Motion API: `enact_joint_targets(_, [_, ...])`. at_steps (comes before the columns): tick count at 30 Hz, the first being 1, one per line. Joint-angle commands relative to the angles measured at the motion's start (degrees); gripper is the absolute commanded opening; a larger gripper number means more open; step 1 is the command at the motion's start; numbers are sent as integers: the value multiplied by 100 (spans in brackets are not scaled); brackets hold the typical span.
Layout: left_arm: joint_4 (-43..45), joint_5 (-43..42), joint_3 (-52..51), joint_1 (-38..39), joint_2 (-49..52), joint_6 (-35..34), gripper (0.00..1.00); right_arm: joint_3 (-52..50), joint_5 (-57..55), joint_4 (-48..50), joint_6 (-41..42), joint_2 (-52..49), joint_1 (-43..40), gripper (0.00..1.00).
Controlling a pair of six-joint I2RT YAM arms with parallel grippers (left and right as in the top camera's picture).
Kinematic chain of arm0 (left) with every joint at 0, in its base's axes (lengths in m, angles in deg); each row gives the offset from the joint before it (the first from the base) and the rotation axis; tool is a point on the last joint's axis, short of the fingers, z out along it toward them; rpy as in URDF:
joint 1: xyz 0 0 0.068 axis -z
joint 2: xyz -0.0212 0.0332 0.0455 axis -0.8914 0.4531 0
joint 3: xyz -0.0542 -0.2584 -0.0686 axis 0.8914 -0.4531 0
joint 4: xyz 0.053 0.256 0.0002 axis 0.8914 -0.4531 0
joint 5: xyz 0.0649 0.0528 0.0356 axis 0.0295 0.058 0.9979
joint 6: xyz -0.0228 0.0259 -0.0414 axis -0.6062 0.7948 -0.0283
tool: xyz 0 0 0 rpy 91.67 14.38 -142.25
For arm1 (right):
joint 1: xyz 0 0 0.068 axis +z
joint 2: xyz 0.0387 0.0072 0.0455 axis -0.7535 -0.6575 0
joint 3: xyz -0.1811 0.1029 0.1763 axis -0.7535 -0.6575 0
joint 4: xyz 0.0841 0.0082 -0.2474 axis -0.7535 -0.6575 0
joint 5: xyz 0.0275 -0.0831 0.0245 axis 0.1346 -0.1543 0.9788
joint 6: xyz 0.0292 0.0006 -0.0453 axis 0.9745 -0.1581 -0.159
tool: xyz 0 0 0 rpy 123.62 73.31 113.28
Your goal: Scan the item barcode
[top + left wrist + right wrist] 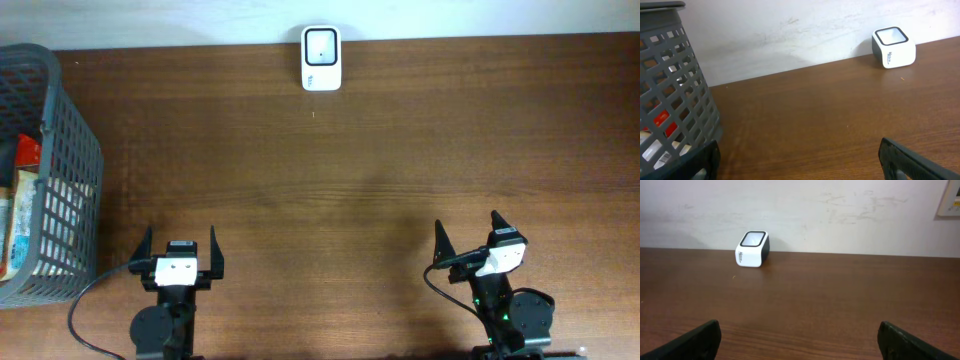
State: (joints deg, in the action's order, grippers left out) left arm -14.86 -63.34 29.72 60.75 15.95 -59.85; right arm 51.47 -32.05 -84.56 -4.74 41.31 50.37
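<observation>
left gripper (180, 240) and right gripper (467, 224) both wide open, holding nothing, held well above the near edge of the table (330, 170), fingers pointing at the far wall, well apart from each other. scanner (321, 58) sits at the far edge against the wall, window up; only the right wrist shows a frame corner (950, 200) on the wall, and only the left wrist sees through the basket mesh. basket (62, 150) at far left holds the items (22, 215): red pack (661, 119) and white label (662, 159) show through the mesh, barcode too small to tell
</observation>
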Motion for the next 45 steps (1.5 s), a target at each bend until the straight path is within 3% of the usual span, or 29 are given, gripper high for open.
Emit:
enact_joint_targets(1, [9,37,-44,28,-52,-52,99,-50,48,4,61,37,4,99])
enact_joint_targets(16, [13,11,-42,28,-55,-52,99,-50,48,4,61,37,4,99])
enact_joint_targets(25, [-20,-1064,675,28,393,-50,99,-50,48,4,61,37,4,99])
enact_joint_targets(29, [-118,-1126,1674,28,1390,-7,99,-50,48,4,61,37,4,99])
enact_joint_targets(34, [-1268,-1360,3797,28,3254,-4,99,-50,48,4,61,37,4,99])
enact_joint_targets(37, [-2201,-1362,5095,28,4227,-7,99,-50,48,4,61,37,4,99])
enact_joint_targets(43, [-5584,-1519,8999,28,6736,79,99,-50,48,4,61,37,4,99])
enact_joint_targets(45, [-6225,-1661,10133,28,7383,74,99,-50,48,4,61,37,4,99])
